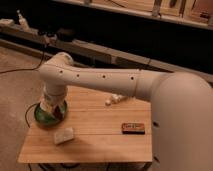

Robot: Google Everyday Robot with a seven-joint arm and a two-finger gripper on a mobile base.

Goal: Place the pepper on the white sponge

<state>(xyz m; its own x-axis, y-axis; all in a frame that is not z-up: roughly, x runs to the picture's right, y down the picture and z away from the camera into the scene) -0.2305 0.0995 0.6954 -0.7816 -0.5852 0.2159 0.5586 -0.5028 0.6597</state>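
My arm reaches across the wooden table from the right and bends down at the left. The gripper (51,106) hangs well above the green plate (42,117), shut. The pepper is hidden from this view. The white sponge (63,135) lies flat on the table, just in front and to the right of the plate, well below the gripper. Nothing rests on the sponge.
A pale bottle-shaped object (115,99) lies near the table's back edge. A dark rectangular block (133,128) sits toward the front right. The table's left edge (27,145) drops off beside the plate. Shelving and cables run behind.
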